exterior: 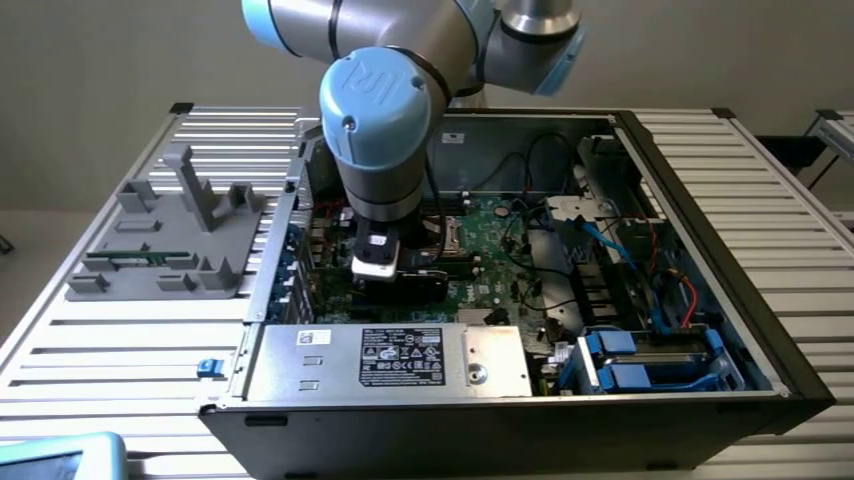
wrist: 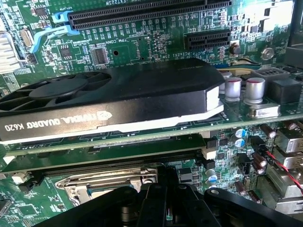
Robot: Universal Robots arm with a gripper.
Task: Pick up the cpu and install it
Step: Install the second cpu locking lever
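Observation:
My gripper [exterior: 398,285] hangs low inside the open computer case, just above the green motherboard [exterior: 501,255]. In the wrist view its black body [wrist: 161,203] sits right over the silvery metal socket frame [wrist: 94,182] on the motherboard [wrist: 142,42]. The cpu is hidden; the gripper's body covers the spot beneath it. I cannot make out whether anything is held.
A black NVIDIA graphics card [wrist: 109,92] stands in its slot just beyond the socket. The silver labelled power supply box [exterior: 387,355] is at the case's near side. Blue drive bays [exterior: 654,360] and cables [exterior: 607,250] fill the exterior view's right. A grey fixture [exterior: 174,240] stands outside the case.

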